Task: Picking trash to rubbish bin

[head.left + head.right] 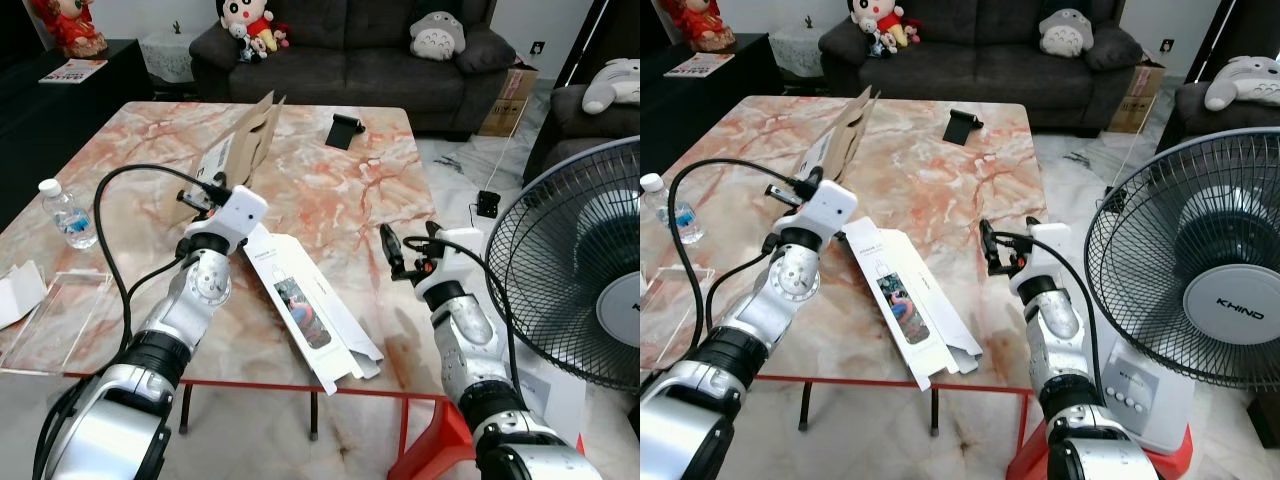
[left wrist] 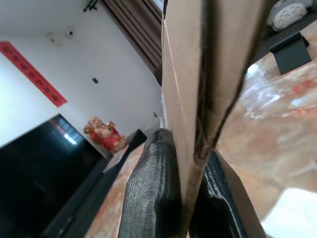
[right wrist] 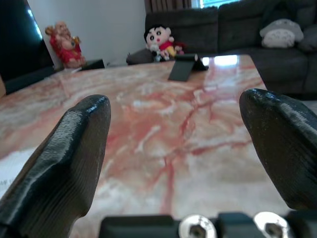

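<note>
Fingers (image 2: 148,198) of the left gripper (image 1: 197,193) pinch the brown cardboard box (image 1: 240,150) at ten o'clock on the marble table (image 1: 330,200), while the right gripper (image 1: 392,250) hovers spread wide at four o'clock.

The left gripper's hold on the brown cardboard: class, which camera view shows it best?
The left wrist view: both black fingers clamp the cardboard edge close up. In the eye views, the left gripper meets the cardboard well above the table, but the white wrist housing partly hides the contact.
</note>
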